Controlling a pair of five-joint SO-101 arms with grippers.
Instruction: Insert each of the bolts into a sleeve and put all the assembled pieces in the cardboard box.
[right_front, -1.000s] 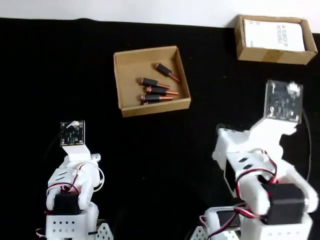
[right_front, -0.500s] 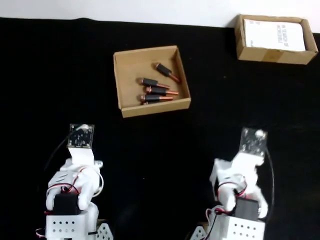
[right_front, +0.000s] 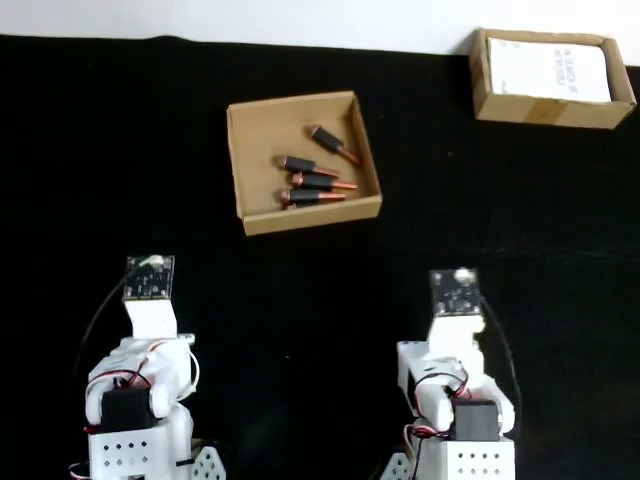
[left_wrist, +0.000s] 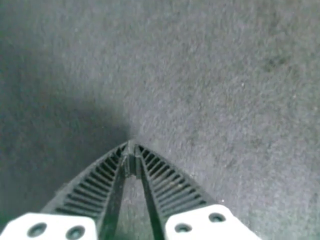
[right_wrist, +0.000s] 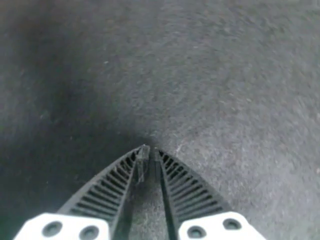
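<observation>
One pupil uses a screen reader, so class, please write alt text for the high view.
Five bolt-and-sleeve pieces lie inside an open cardboard box on a black table. At the near edge a white arm and a second arm sit folded, apart from it; a second box holding white paper stands in the far corner.

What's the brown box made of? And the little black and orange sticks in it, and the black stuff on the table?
The open brown box looks like plain matte cardboard, with raw tan edges. The five sticks each have a dull black sleeve, maybe plastic or rubber, and a shiny coppery end, probably metal. The black table cover looks like fuzzy felt cloth.
</observation>
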